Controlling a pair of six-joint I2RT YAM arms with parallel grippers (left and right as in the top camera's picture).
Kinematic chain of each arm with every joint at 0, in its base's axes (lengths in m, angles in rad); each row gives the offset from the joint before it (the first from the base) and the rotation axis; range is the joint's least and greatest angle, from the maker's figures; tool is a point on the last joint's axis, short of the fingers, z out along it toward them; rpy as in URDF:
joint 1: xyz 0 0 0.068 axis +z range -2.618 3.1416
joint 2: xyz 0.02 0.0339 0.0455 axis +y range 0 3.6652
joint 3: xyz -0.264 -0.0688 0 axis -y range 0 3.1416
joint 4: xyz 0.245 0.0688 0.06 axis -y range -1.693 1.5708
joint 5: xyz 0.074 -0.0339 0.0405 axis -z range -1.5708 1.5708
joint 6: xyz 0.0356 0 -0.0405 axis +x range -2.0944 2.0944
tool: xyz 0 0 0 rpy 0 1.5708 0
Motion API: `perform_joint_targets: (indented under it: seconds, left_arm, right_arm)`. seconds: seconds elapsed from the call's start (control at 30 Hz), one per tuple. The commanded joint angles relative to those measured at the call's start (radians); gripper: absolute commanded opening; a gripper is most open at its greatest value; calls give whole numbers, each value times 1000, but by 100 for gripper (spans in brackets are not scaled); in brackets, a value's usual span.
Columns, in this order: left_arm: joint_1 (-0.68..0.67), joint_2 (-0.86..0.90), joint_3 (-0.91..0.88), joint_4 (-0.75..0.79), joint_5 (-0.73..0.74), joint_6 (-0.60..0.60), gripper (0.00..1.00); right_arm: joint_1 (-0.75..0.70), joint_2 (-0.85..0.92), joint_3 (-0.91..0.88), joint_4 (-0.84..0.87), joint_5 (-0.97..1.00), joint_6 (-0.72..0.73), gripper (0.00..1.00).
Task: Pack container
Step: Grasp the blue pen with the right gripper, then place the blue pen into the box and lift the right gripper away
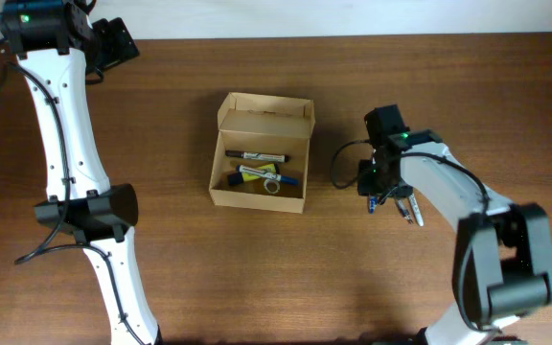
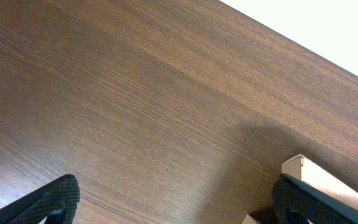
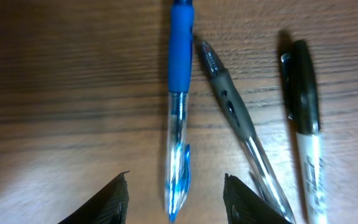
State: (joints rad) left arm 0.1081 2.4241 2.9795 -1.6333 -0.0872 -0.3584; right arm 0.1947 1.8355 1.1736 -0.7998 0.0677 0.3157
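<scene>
The container point(image 1: 226, 122) sits at the table's point(image 1: 190, 278) centre, opening upward, lid flap raised on the far side. Its long axis runs left-right in the overhead view, slightly skewed. Inside lie a black marker point(image 1: 262, 155) and a blue pen point(image 1: 268, 176), both along that axis.

To its right, the right gripper point(image 3: 176, 193) is lowered, fingers spread, straddling a loose blue pen point(image 3: 179, 93); beside it lie a grey pen point(image 3: 238, 118) and a second black marker point(image 3: 306, 112).

The left gripper point(image 2: 179, 205), jaws wide apart and holding nothing, hangs over bare table, well apart from the container.
</scene>
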Motion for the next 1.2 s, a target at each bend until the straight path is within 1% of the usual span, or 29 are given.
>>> perform_joint_targets:
  seconds: [0.0,0.07,0.17,0.33,0.43,0.53,0.6,0.7,0.83,0.87,0.93,1.03,1.17]
  left_arm:
    - [4,2,15,1,-15,9,100]
    - [4,2,15,1,-15,9,100]
    - [4,2,15,1,-15,9,100]
    - [4,2,15,1,-15,9,100]
    - [4,2,15,1,-15,9,100]
    - [4,2,15,1,-15,9,100]
    - [4,2,15,1,-15,9,100]
    - [4,2,15,1,-15,9,100]
    - [4,2,15,1,-15,9,100]
    - [4,2,15,1,-15,9,100]
    - [4,2,15,1,-15,9,100]
    - [4,2,15,1,-15,9,100]
    - [4,2,15,1,-15,9,100]
  right_arm:
    - [-14,47,-7,15,30,19,50]
    - [-17,70,-7,27,18,18,48]
    - [-18,87,-7,39,-11,19,38]
    - [-18,91,-7,60,-19,18,4]
    - [-18,89,7,56,-50,-16,4]
    - [-18,71,71,11,-80,-75,4]
    - [-17,42,148,-43,-84,-104,4]
    - [-10,-13,309,-144,-84,-180,4]
    - [37,-52,573,-296,-91,-344,4]
    - [64,-52,655,-346,-91,-415,4]
    - [108,-52,737,-393,-91,-498,4]
    - [187,-52,795,-420,-90,-616,4]
    - [302,-35,793,-420,-90,-810,4]
